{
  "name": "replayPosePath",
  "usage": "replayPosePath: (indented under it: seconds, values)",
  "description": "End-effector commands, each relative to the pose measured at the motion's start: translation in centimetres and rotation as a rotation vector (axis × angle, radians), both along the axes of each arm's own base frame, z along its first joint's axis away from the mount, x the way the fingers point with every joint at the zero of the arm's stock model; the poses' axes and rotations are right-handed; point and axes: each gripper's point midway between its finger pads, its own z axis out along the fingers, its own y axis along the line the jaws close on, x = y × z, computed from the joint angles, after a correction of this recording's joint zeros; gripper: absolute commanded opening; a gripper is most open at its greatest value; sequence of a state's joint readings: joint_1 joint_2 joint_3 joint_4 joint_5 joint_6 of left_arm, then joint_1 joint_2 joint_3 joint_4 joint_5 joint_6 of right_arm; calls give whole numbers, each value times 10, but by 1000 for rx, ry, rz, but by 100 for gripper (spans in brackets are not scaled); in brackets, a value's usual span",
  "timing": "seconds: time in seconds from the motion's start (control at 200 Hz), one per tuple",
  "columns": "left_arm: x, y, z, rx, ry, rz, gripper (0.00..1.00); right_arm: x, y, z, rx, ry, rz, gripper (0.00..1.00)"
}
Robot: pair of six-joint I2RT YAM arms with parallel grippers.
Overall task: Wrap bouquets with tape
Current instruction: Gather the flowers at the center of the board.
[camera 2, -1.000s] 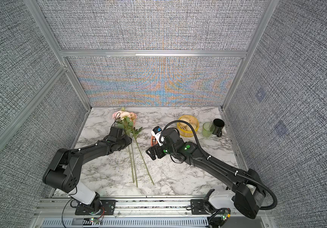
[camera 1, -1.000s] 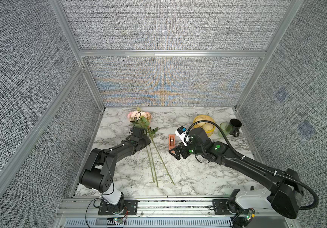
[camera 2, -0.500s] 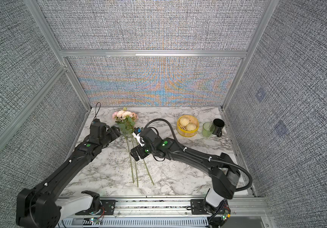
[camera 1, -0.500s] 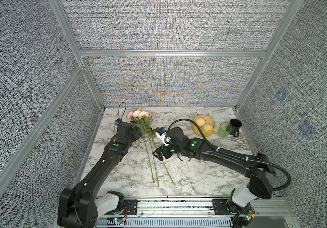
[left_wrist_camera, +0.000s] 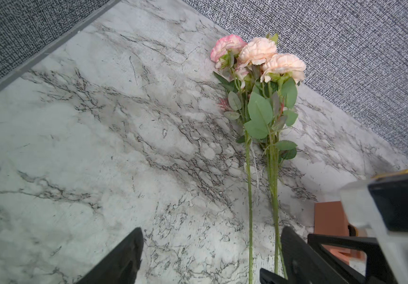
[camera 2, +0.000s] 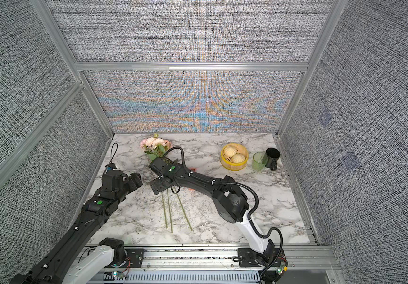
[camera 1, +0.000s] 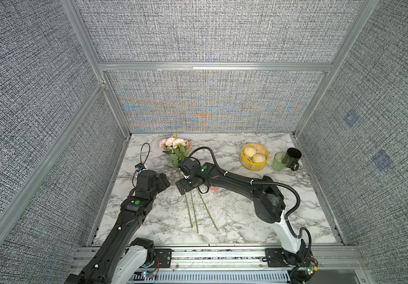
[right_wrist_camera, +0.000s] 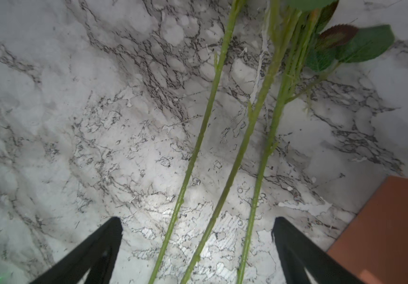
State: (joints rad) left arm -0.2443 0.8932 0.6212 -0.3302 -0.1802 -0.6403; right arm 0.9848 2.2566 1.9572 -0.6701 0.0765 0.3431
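Green stems of the bouquets (left_wrist_camera: 259,115) lie loose, seemingly untaped; wrapping is all ahead. Both jaws gape empty: right gripper (right_wrist_camera: 197,221) over them, left gripper (left_wrist_camera: 212,231) beside them; the tape (right_wrist_camera: 390,221) lies alongside them.

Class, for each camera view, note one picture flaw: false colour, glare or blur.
Both top views: rainbow moiré across the back wall. Left wrist view: the near white housing is blurred. Right wrist view: bright glare on the marble table between the fingers; the tape dispenser is soft.
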Motion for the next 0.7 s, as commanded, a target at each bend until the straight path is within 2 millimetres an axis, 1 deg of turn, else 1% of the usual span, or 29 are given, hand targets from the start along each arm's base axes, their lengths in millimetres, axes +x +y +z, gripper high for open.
replayPosePath:
  seconds: [0.0,0.085,0.205,0.36,0.5,0.56,0.646,0.696]
  values:
    - [4,-5,-2,-2,1,-27,87,4,-10,-19,-82,32,-32,99]
    - [7,-7,-5,-10,10,-34,87,14,-13,-29,-121,23,-62,99]
    - [8,-8,-9,-14,20,-38,87,30,-15,-39,-131,14,-92,99]
    - [7,-7,-9,-6,21,-39,88,37,-11,-53,-108,61,-81,98]
    - [6,-8,-7,-7,12,-44,88,32,-5,-64,-80,119,-34,78]
    - [6,-8,-5,-6,5,-46,88,29,-4,-68,-84,134,-15,67]
    - [5,-7,-3,-4,-4,-46,88,23,-7,-71,-104,147,12,46]
    - [4,-7,-1,-2,-9,-48,88,19,-10,-72,-129,148,33,38]
